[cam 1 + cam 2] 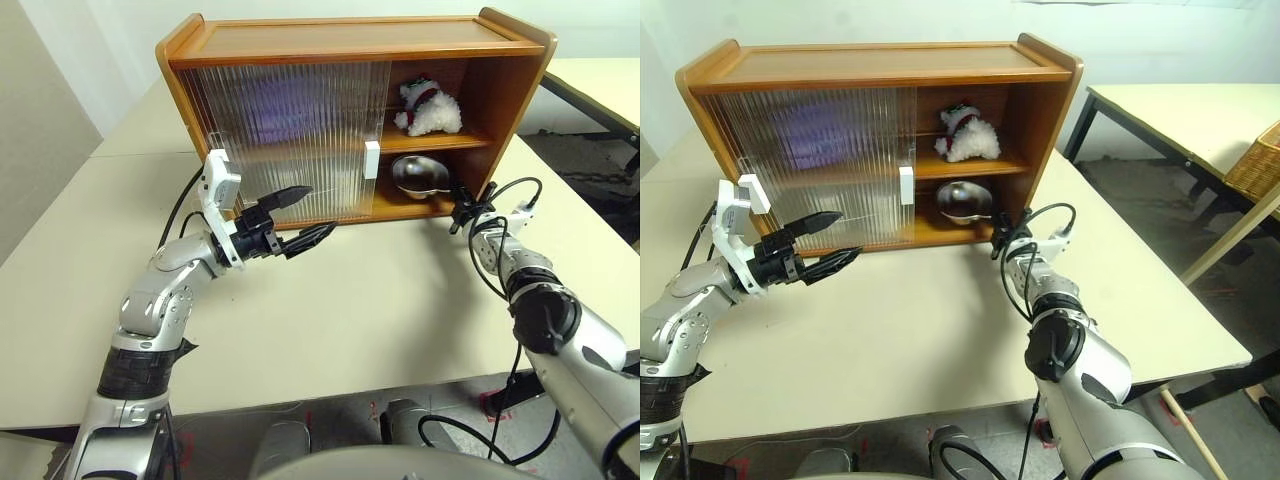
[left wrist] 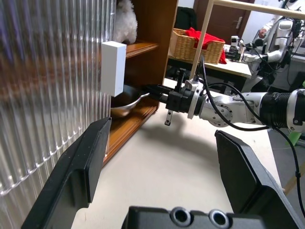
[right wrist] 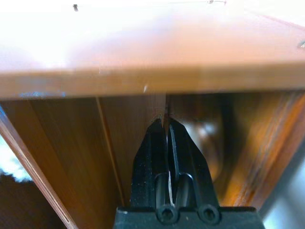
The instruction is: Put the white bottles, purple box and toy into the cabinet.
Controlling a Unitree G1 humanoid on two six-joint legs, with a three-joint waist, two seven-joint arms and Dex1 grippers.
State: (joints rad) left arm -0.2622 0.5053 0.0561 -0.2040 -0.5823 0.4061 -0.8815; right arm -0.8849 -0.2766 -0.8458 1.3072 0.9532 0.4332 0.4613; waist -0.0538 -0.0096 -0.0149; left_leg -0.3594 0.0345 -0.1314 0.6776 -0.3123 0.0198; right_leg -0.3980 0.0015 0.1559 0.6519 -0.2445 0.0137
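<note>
The cabinet [image 1: 350, 42] stands on the table with its ribbed sliding door [image 1: 290, 140] covering the left part; the right part is open. The toy [image 1: 428, 108] lies on the open upper shelf. A purple blur behind the door, the purple box [image 1: 285, 110], shows on the upper left shelf. The white bottles are hidden. My left gripper [image 1: 320, 208] is open and hangs just in front of the door, holding nothing. My right gripper [image 1: 461, 208] is shut and empty, its tips at the open lower shelf by the cabinet's right wall [image 3: 124, 157].
A steel bowl [image 1: 420, 175] sits on the lower right shelf, close to the right gripper. The door's white handle [image 2: 113, 68] is at its right edge. A second table [image 1: 1180, 110] and a wicker basket [image 1: 1255, 165] stand to the right.
</note>
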